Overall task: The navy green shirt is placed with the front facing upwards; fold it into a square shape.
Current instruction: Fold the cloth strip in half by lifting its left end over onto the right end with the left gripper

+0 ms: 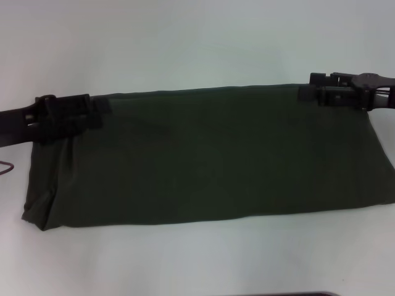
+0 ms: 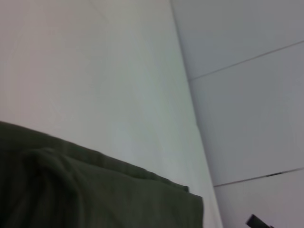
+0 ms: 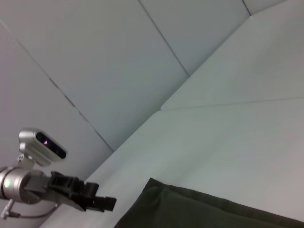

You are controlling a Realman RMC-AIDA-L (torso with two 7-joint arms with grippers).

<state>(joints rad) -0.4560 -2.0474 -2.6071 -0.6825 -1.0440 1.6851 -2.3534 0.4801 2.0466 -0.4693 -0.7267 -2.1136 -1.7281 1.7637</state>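
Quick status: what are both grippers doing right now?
Left gripper: at the dark olive-green cotton shirt's far left corner.
Right gripper: at its far right corner.

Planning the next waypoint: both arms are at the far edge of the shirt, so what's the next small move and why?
Probably draw both arms back, clear of the cloth. The dark olive-green cotton shirt already lies as a wide folded band on the white table, lettering hidden. The left gripper and right gripper sit at its far corners; neither grips it.

Shirt (image 1: pixel 210 157) lettering hidden; right corner cropped.
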